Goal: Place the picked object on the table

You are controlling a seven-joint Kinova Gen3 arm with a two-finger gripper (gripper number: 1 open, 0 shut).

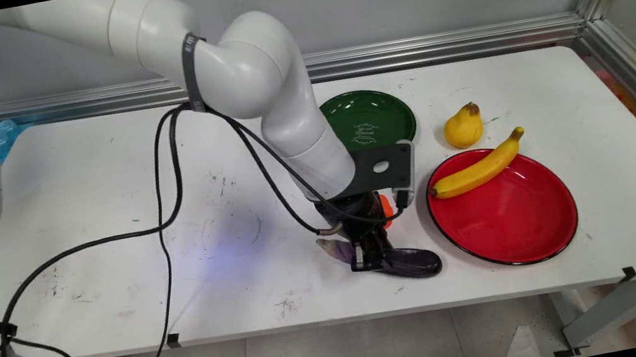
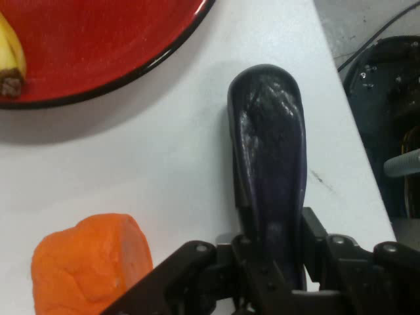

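The gripper (image 1: pixel 370 254) stood low over the near part of the table (image 1: pixel 103 193), its two fingers closed on the sides of an eggplant (image 1: pixel 411 261) that lay flat on the surface. In the hand view the gripper (image 2: pixel 270 257) had one finger pressed against each flank of the eggplant (image 2: pixel 269 157), which ran straight away from the linkage to a rounded end near the table's edge (image 2: pixel 164 151). The eggplant was dark purple, almost black, long and slightly curved, with a glossy, faintly wrinkled skin that caught the light along its top. In the main view its rounded, darker end stuck out to the gripper's right, while a paler, purplish-grey tip showed to the gripper's left. Just behind the gripper, partly hidden by the wrist, sat an orange lump (image 1: pixel 386 209); the hand view showed this orange lump (image 2: pixel 92 262) beside the fingers, apart from the eggplant, with a rough, blocky surface. To the gripper's right lay a red plate (image 1: pixel 509 218) with a black rim, near the eggplant's round end but not touching it, and a banana (image 1: pixel 478 168) rested across its far rim. Beyond that stood a yellow pear (image 1: pixel 463 126), and behind the arm lay a green plate (image 1: pixel 375 115).
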